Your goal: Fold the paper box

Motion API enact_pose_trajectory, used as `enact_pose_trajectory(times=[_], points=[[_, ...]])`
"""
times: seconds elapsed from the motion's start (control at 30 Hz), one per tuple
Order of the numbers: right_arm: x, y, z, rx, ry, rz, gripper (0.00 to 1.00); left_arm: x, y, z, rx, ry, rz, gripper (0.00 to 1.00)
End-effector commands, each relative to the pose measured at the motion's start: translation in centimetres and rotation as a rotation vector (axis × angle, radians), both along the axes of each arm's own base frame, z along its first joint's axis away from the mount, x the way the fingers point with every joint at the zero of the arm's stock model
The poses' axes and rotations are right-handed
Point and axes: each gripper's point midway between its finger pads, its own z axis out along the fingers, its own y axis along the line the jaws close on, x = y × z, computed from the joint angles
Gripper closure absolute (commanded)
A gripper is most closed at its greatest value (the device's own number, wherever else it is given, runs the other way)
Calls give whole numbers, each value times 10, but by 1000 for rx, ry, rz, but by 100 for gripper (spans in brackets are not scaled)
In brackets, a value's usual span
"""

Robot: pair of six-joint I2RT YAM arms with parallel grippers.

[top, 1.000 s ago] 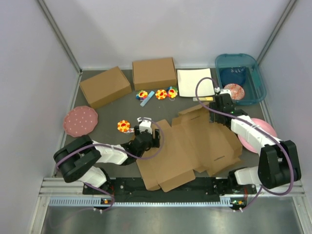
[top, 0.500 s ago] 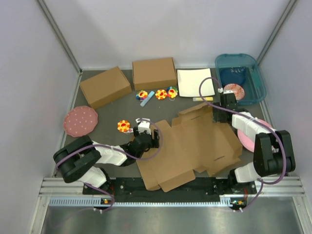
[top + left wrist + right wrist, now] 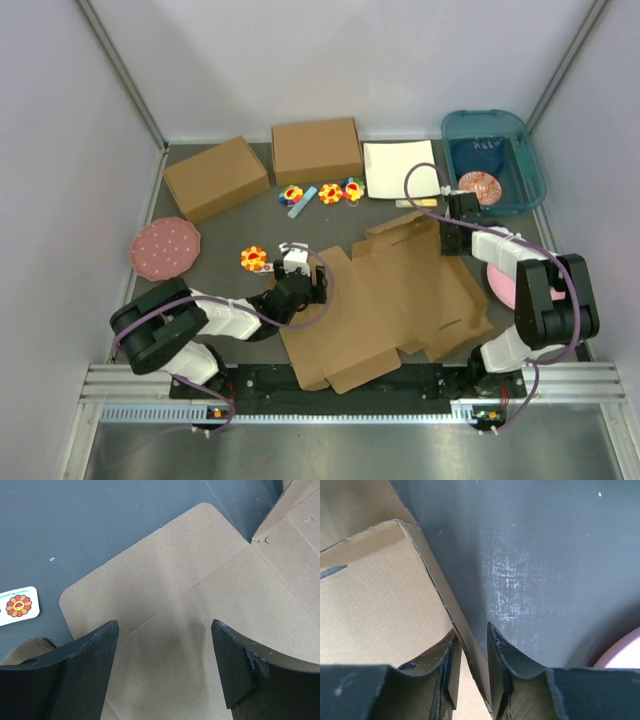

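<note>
Dark grey matting covers the surface (image 3: 215,240), and on it, from the middle toward 5 o'clock, the paper box (image 3: 400,290) lies as a die-cut sheet of brown corrugated card, mostly flat, its flaps spread out. At 1 o'clock stands a teal bin (image 3: 485,116) with a red-patterned round thing (image 3: 480,185) inside. Two ready-made cardboard boxes sit along the far edge, one at 10 o'clock (image 3: 216,177) and one at 12 o'clock (image 3: 316,150), with a white sheet (image 3: 400,168) just beside the second. A pink plate (image 3: 165,248) rests at 9 o'clock, and another pink plate (image 3: 497,283) at 3 o'clock is partly hidden by the right arm. The left jaws stand wide apart over the rounded flap (image 3: 165,580) at the sheet's 9 o'clock edge, holding nothing. The right jaws, at the sheet's 1 o'clock corner, are closed on the raised edge of a flap (image 3: 470,650), which runs between the two fingers. A flower sticker (image 3: 255,259) lies near the left jaws at 11 o'clock from them, and three more (image 3: 330,193) lie beside a blue strip (image 3: 301,202) just in front of the 12 o'clock box.
</note>
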Motion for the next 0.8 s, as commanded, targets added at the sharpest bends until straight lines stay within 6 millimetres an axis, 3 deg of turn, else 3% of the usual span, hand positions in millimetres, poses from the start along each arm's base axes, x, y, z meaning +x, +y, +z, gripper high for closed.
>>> enact_pose_trajectory(times=[0.0,0.1,0.2,0.23,0.27,0.33,0.37,0.57,0.77], points=[[20,4,29,40,-108,2,77,-2,3,-7,28,18,1,19],[21,4,41,39,-149,-1,83,-2,1,-5,17,18,-4,19],[24,9,69,1,-224,29,87,-1,1,1,17,9,5,20],[25,14,78,-22,-244,49,87,1,2,6,13,1,13,20],[26,35,96,-38,-288,110,89,2,3,13,-1,-16,23,20],[21,43,110,-112,-310,138,91,5,6,24,0,-45,41,20],[20,57,124,-133,-341,193,92,8,7,35,-10,-71,48,20],[4,79,162,-256,-420,309,96,19,26,92,-3,-212,121,18],[-20,108,201,-517,-505,489,98,28,53,150,7,-360,233,15]])
